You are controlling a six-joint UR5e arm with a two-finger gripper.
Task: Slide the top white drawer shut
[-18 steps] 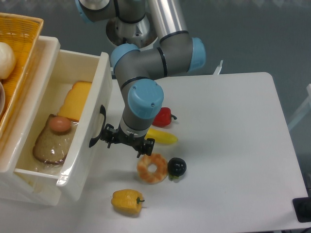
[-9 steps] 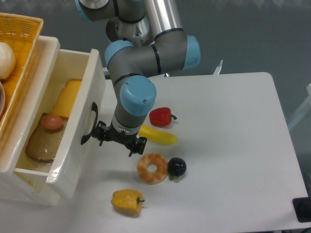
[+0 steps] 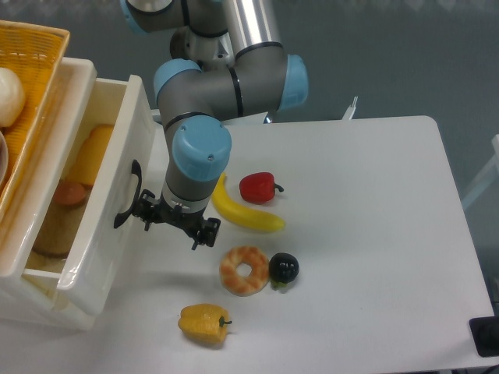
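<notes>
The top drawer (image 3: 93, 234) sits at nine o'clock in the view, partly pulled out, its black handle (image 3: 129, 195) facing the arm. Inside it, a yellow wedge (image 3: 87, 156), a reddish egg-like piece (image 3: 69, 193) and a brown slab (image 3: 51, 234) show. The pincer (image 3: 173, 220) hangs just beside the drawer front, at three o'clock of the handle; its jaws are parted wide. On the white worktop (image 3: 374, 234) lie a banana (image 3: 242, 214), a red pepper (image 3: 259, 187), a doughnut (image 3: 244, 270), a dark fruit (image 3: 284, 268) and a yellow pepper (image 3: 204, 324). An orange basket (image 3: 23, 93) stands at ten o'clock.
</notes>
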